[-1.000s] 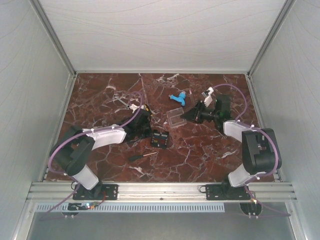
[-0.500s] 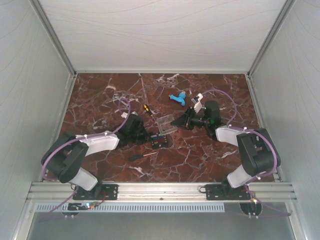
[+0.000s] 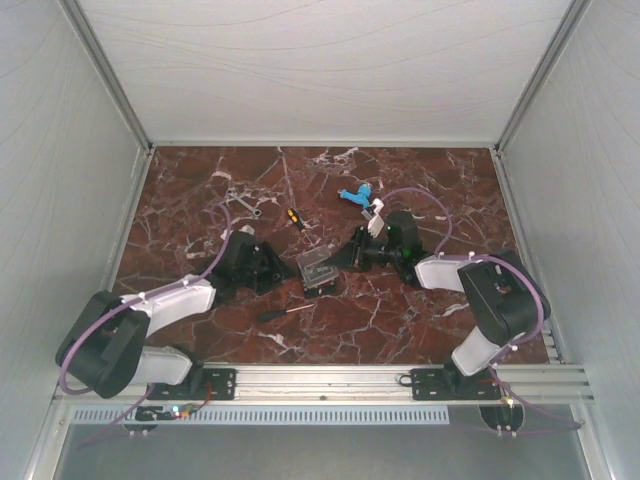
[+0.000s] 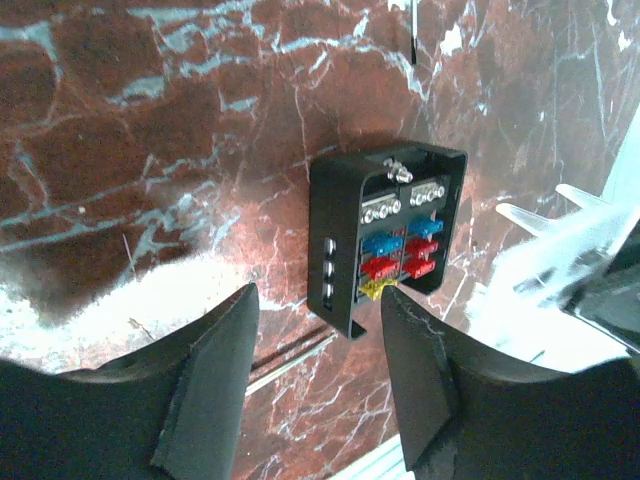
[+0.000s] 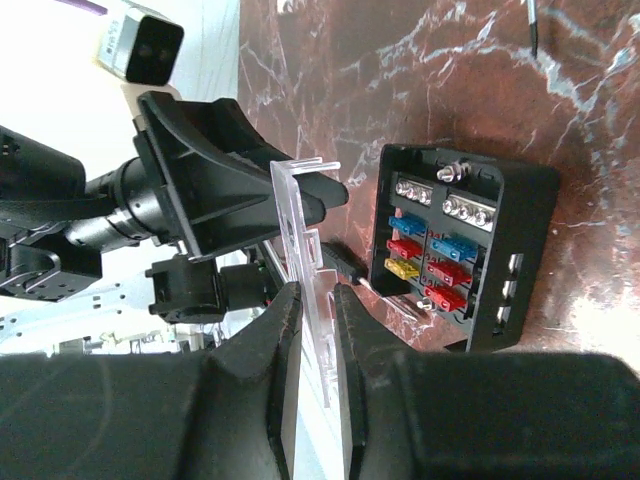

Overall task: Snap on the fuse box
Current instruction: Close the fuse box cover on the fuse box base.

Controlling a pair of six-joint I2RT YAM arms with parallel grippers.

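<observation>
The fuse box (image 3: 320,283) is a black square box with blue, red and yellow fuses, lying open-faced on the marble; it also shows in the left wrist view (image 4: 390,235) and the right wrist view (image 5: 465,255). My right gripper (image 3: 336,262) (image 5: 315,305) is shut on the clear cover (image 5: 300,230), holding it on edge just beside and above the box (image 3: 313,265). My left gripper (image 3: 286,272) (image 4: 320,310) is open and empty, low over the table just left of the box, its right finger close to the box's corner.
A light-blue plastic piece (image 3: 357,195) lies at the back. A thin black-handled screwdriver (image 3: 280,313) lies in front of the box, another screwdriver (image 3: 295,218) and a wrench (image 3: 243,203) behind the left gripper. White walls enclose the table on three sides.
My right gripper has carried the clear cover left and forward to the fuse box. My left arm has drawn back to the left and risen slightly, its gripper staying beside the box.
</observation>
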